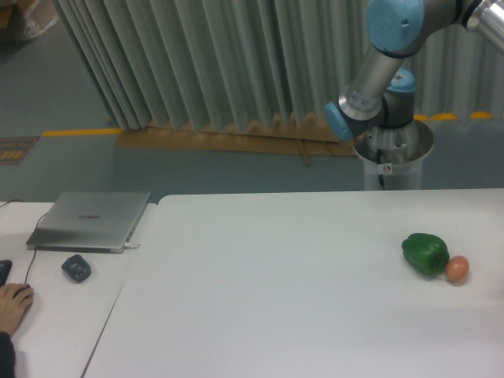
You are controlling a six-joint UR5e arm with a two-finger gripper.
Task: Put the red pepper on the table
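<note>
The red pepper is out of view. The white table [283,291] fills the lower part of the camera view. Only the arm's grey links and blue joints [378,71] show at the upper right, running off the frame's right edge. The gripper is out of the frame.
A green bell pepper [425,253] lies at the table's right side with a small orange ball [457,269] touching its right. On the adjoining desk at left sit a closed laptop [90,220], a dark mouse [76,268] and a person's hand [12,303]. The arm's base pedestal [391,161] stands behind the table.
</note>
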